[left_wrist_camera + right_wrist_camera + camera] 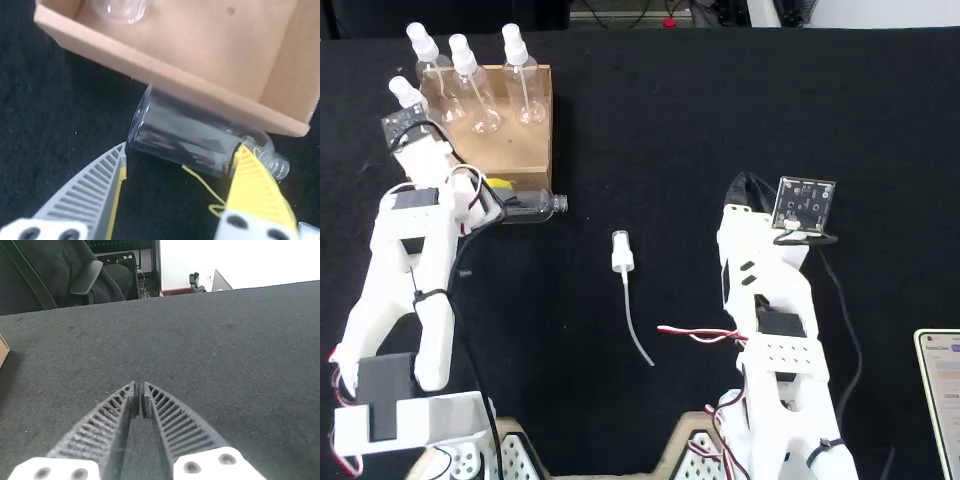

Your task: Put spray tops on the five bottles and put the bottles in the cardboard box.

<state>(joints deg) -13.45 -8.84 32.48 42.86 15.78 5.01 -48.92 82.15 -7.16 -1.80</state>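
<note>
At far left sits the cardboard box [515, 150], flat brown board with low walls, on the table [720, 100], which is covered in matte black, felt-like cloth. In the box I see three clear plastic bottles [475, 95] standing upright, each with a white spray top. A fourth of the same kind shows at the box's left edge, half hidden behind my left arm.

The uncapped bottle [185, 135] lies on its side, pressed along the outside of the box's near wall, its threaded neck bare. My left gripper [182, 150] has its jaws spread wide. The ribbed grey finger is at the bottle's base and the yellow one is over its shoulder, so the box wall crowds that side.

Near the middle of the cloth lies the loose spray top [622, 252], white, with a thin curved dip tube trailing toward me, well apart from the bottle.

To the right, my right gripper [140, 392] hangs over bare cloth with its ribbed black fingers pressed together. A flat screen device [942, 395] lies at the right edge.
</note>
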